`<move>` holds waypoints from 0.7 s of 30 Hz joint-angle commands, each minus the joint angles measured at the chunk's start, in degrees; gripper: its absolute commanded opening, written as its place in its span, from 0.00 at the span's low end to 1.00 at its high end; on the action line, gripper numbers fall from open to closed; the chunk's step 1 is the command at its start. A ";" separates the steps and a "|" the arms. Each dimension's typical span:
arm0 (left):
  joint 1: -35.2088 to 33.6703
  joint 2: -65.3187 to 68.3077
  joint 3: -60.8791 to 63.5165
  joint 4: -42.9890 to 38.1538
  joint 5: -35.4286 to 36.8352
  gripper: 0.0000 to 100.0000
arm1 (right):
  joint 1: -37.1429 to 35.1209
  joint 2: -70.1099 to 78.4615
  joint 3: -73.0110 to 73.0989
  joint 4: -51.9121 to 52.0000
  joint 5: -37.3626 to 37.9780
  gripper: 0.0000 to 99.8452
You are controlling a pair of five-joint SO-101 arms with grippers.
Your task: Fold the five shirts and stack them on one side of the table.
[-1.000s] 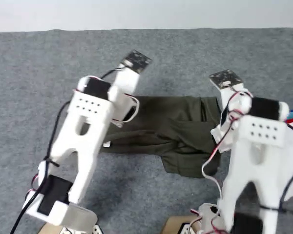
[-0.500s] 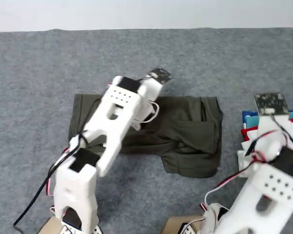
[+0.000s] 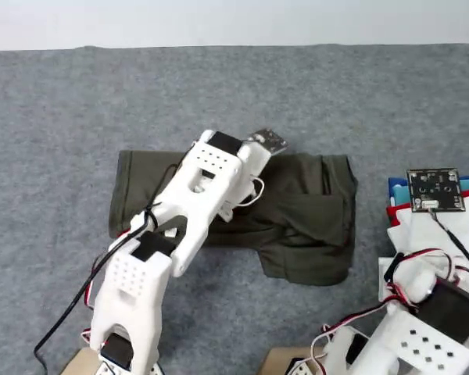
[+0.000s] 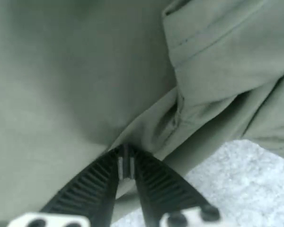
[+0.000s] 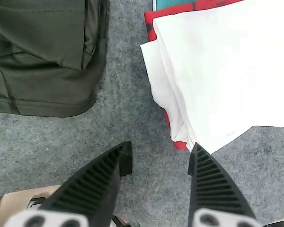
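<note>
An olive shirt (image 3: 305, 226) lies partly folded in the middle of the grey table (image 3: 55, 109). My left arm (image 3: 211, 176) stretches over its centre. In the left wrist view my left gripper (image 4: 126, 163) is shut on a raised fold of the olive shirt (image 4: 61, 94). At the table's right edge lies a stack with a white shirt (image 3: 413, 225) on top, above red (image 3: 395, 211) and blue (image 3: 397, 187) ones. My right gripper (image 5: 160, 158) is open over bare table, between the olive shirt (image 5: 42, 52) and the white shirt (image 5: 227, 71).
The right arm (image 3: 422, 312) sits low at the front right, partly covering the stack. Cardboard pieces (image 3: 285, 361) lie at the front edge by the arm bases. Wide grey table surface extends at the left and the back.
My left arm swung right, over the olive shirt's middle, uncovering its left part. My right arm pulled back from the shirt to the front right, and the stack came into view.
</note>
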 commanded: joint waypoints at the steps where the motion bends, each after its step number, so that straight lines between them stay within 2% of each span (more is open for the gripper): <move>1: 2.11 -0.44 -1.71 3.43 -0.79 0.00 | 0.66 -0.48 -0.35 -0.22 -0.09 0.20; 9: 9.41 -0.18 -1.63 8.62 -0.88 0.00 | 0.57 -0.48 -0.35 -0.31 -0.09 0.20; 16: 9.23 -1.14 -1.01 10.37 -2.55 0.00 | 0.66 -0.48 -0.26 -2.77 -0.09 0.20; 21: 6.42 -11.08 -1.27 9.23 -2.90 0.00 | 0.66 -0.48 -0.26 -4.35 -0.09 0.20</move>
